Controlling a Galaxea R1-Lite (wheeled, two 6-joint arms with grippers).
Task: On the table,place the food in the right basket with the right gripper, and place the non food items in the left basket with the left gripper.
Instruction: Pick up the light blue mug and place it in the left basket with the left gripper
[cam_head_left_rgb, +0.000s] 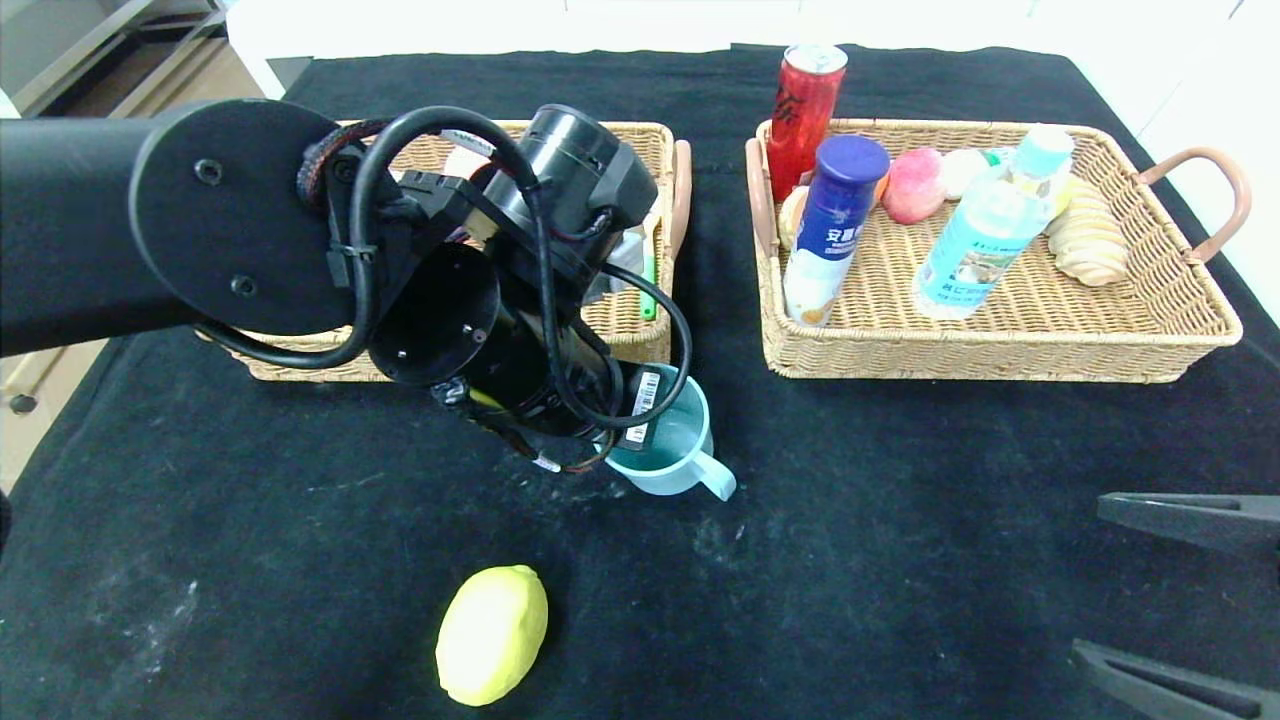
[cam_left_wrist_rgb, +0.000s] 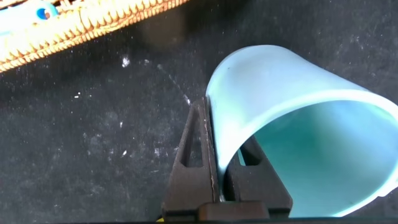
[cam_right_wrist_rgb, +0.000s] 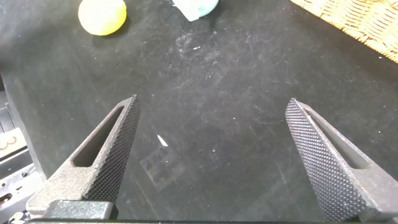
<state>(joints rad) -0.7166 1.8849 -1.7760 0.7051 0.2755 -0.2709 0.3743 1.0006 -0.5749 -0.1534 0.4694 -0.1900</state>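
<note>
2 items remain on the bench: cup (cam_head_left_rgb: 668, 440) and lemon (cam_head_left_rgb: 492, 633). Left gripper (cam_left_wrist_rgb: 217, 180) fingers pinch the cup wall just before the left basket (cam_head_left_rgb: 640, 335); that thin-rim hold may slip during lifting. Right gripper (cam_right_wrist_rgb: 211, 155) waits, fingers spread. Bottle labels are unreadable.

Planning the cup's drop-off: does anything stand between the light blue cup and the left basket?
Nothing visible does. The left gripper is shut on the cup wall, just in front of the left basket; only bare black cloth lies between.
</note>
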